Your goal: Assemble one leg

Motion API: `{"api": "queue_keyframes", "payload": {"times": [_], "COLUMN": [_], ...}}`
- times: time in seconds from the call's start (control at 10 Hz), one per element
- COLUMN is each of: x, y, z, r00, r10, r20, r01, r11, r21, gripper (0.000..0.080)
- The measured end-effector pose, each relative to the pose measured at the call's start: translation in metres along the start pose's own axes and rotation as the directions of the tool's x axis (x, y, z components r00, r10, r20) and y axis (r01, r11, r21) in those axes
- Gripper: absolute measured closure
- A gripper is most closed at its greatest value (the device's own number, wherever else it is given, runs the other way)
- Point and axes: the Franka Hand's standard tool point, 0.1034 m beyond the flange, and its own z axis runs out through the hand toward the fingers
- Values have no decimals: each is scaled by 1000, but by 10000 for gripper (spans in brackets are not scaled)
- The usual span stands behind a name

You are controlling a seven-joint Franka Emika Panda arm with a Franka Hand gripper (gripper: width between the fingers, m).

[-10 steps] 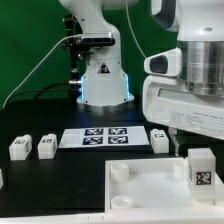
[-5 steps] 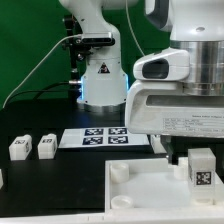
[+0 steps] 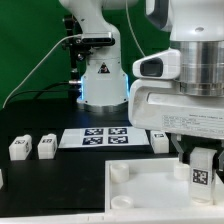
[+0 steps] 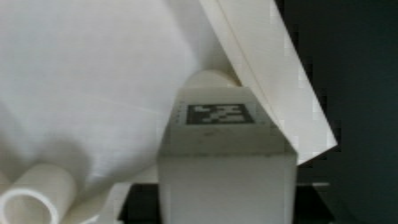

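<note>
The leg (image 3: pixel 201 168), a small white block with a black-and-white tag, stands upright at the exterior view's right on the large white tray-like piece (image 3: pixel 150 190). My gripper (image 3: pixel 201 158) reaches down over it, with dark fingers (image 3: pixel 183 152) on both sides, shut on it. In the wrist view the leg (image 4: pixel 222 160) fills the middle with its tag facing the camera. The fingers (image 4: pixel 143 202) press against both of its sides. The white tray-like piece (image 4: pixel 89 100) lies behind it, and a round corner socket (image 4: pixel 32 198) shows at the edge.
Two more legs (image 3: pixel 18 148) (image 3: pixel 46 147) stand on the black table at the exterior view's left. Another leg (image 3: pixel 160 140) sits beside the marker board (image 3: pixel 98 137). A round socket (image 3: pixel 120 172) rises on the tray-like piece. The arm's base (image 3: pixel 103 80) stands behind.
The hand above the leg swung toward the exterior view's left, then back right, and looks turned. The leg stays in the same spot on the tray-like piece.
</note>
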Motion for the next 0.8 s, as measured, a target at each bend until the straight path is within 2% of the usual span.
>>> {"api": "queue_keyframes", "payload": {"times": [0.2,0.3,0.4,0.5,0.6,0.7,0.8], "x": [0,0,0,-2,-5,-6,-5], "y": [1,2,4,8,8,8,8], "z": [1,2,3,3,3,3,2], "r00": [946,876,766,639,500,459,517], "r10": [325,483,643,769,866,888,856], "r20": [2,0,-1,12,24,23,18], "r01": [-325,-483,-643,-768,-864,-886,-854], "r11": [946,876,766,637,497,456,514], "r21": [-1,1,22,65,78,78,80], "gripper": [506,506,506,506,506,506,506]}}
